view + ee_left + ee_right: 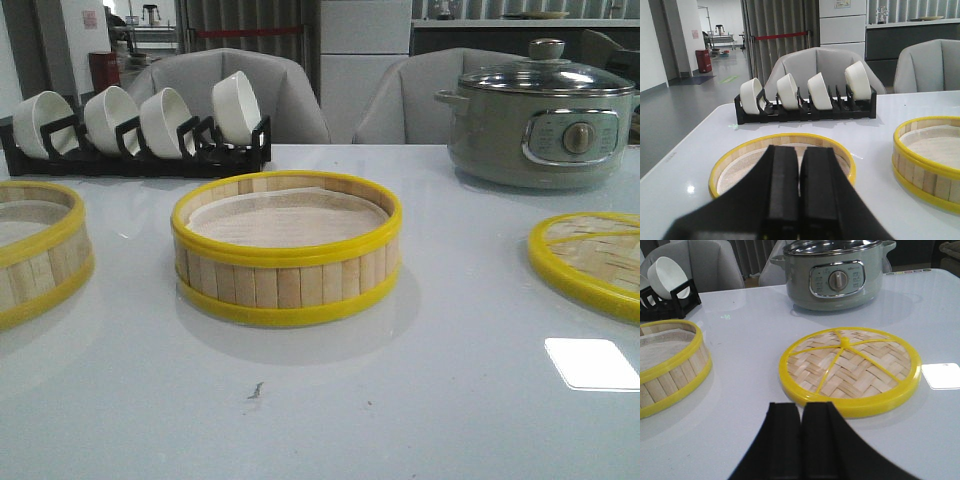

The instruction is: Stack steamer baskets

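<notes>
One steamer basket (287,248) stands in the middle of the white table; it also shows in the left wrist view (927,155) and the right wrist view (670,365). The second steamer basket (35,250) stands at the left edge of the front view. My left gripper (800,152) is shut and empty, just above and in front of that second basket (735,160). My right gripper (801,407) is shut and empty, over bare table just short of the flat woven lid (850,370). Neither gripper shows in the front view.
A black rack with several white bowls (140,125) stands at the back left. A grey-green electric pot (540,120) stands at the back right. The woven lid (590,260) lies at the right. Grey chairs stand behind the table.
</notes>
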